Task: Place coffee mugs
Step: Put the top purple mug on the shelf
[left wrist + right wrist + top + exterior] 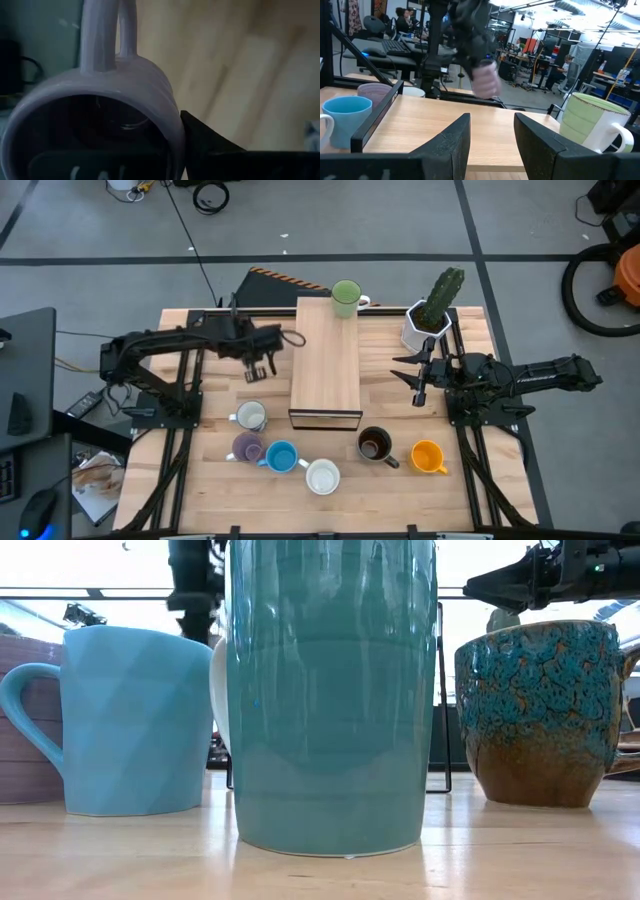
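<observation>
My left gripper [258, 368] is to the left of the wooden riser [326, 365], shut on a lilac mug [485, 81] that it carries in the air. A green mug [346, 297] stands on the riser's far end. On the near part of the table stand a white mug [250, 416], another lilac mug [247, 448], a blue mug [281, 457], a second white mug [322, 476], a dark brown mug [375, 445] and an orange mug [428, 457]. My right gripper [418, 385] is open and empty, to the right of the riser. My left gripper [167, 145] holds the lilac mug by its rim wall [172, 125], about a quarter turn round from the handle [100, 35]. One finger [90, 165] is inside the mug and one finger [210, 145] is outside. The mug is lifted clear and hangs below the gripper.
A white hexagonal cactus pot [430, 320] stands at the table's far right, just beyond my right gripper. The riser's top has bare wood near the green mug. In the low view the blue mug [130, 720], a mug close to the camera [330, 690] and the brown mug [540, 710] fill the foreground.
</observation>
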You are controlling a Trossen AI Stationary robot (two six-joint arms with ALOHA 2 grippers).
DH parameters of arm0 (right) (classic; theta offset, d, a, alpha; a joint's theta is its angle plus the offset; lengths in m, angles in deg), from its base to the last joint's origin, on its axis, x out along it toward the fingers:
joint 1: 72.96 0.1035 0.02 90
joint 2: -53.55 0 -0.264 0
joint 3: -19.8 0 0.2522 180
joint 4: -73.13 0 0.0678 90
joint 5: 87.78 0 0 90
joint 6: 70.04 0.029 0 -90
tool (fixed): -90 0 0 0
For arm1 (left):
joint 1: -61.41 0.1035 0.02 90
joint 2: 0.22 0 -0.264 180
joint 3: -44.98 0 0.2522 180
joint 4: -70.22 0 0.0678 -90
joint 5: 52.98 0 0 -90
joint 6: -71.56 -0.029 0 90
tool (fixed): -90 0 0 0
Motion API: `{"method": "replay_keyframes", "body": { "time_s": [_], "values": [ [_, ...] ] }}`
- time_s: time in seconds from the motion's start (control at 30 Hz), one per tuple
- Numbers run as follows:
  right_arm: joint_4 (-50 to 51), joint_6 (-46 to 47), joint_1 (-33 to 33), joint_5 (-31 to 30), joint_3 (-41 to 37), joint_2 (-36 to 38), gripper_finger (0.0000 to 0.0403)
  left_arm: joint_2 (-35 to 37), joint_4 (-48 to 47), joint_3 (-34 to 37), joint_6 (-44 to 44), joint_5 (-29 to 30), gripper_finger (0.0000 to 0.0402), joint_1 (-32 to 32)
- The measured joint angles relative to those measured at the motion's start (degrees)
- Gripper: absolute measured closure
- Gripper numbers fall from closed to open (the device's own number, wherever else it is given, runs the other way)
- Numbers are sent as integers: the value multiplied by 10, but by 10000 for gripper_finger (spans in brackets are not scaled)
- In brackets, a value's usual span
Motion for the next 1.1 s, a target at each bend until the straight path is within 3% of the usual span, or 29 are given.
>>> {"method": "replay_keyframes", "body": {
  "time_s": [0.17, 0.47, 0.67, 0.83, 1.1],
  "values": [
    [0, -1, 0, 0, 0, 0, 245, 0, 65, -60, -59, -4, 364, -9],
    [0, -2, 0, 0, 0, 0, 245, -14, 275, -81, -132, -184, 363, -15],
    [-2, -2, 0, 1, 0, 0, 245, -44, 367, -81, -147, -248, 362, -17],
    [-4, -4, 0, 0, 0, 1, 245, -105, 355, -139, -158, -264, 362, -15],
    [-4, -8, 0, 0, 0, 1, 245, -230, 218, -334, -177, -267, 362, 0]
  ]
}}
